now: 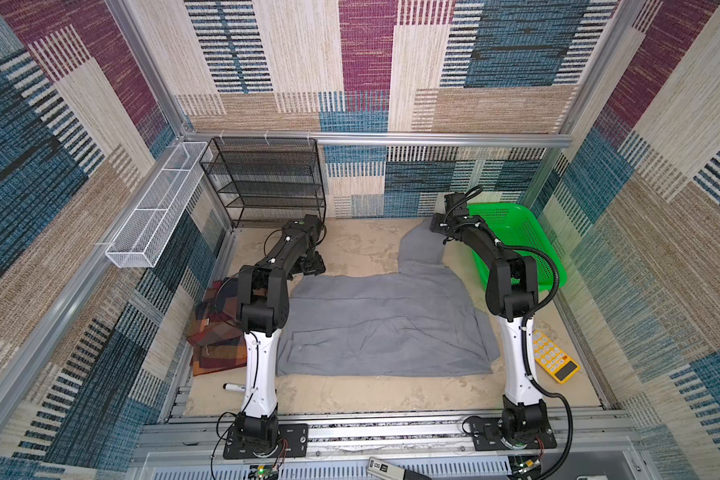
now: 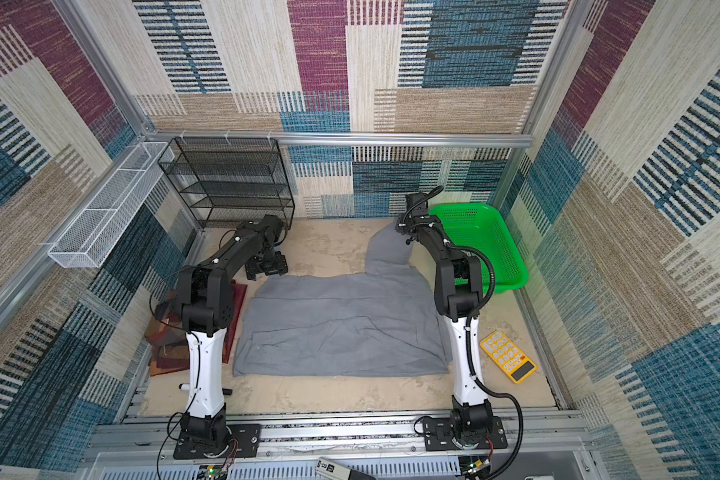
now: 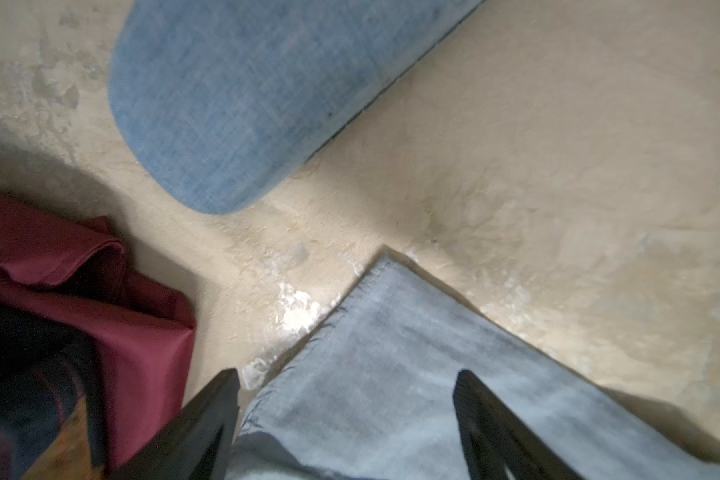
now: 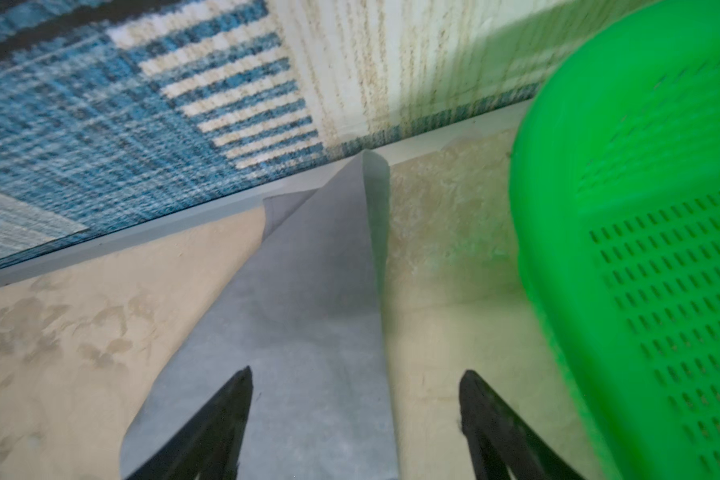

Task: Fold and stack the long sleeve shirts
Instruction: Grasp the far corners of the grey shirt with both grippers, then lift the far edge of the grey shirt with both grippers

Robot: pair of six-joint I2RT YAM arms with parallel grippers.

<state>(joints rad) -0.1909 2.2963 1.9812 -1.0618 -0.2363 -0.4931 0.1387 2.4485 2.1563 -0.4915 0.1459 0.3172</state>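
A grey shirt (image 1: 383, 324) (image 2: 341, 324) lies spread flat mid-table in both top views, one sleeve (image 1: 420, 249) reaching toward the back right. The plaid shirt (image 1: 217, 332) (image 2: 171, 340) sits folded at the left, partly hidden by the left arm. My left gripper (image 1: 308, 264) (image 3: 347, 376) hangs open just over the grey shirt's back-left corner (image 3: 391, 353), nothing between its fingers. My right gripper (image 1: 437, 226) (image 4: 357, 372) is open above the sleeve (image 4: 308, 311) near its end, holding nothing.
A blue-grey oblong case (image 3: 246, 95) lies just beyond the left gripper. A green basket (image 1: 516, 245) (image 4: 641, 208) stands close beside the right gripper. Also here are a black mesh rack (image 1: 267, 178), a white wire basket (image 1: 154, 208), a yellow calculator (image 1: 555, 355) and a marker (image 1: 235, 387).
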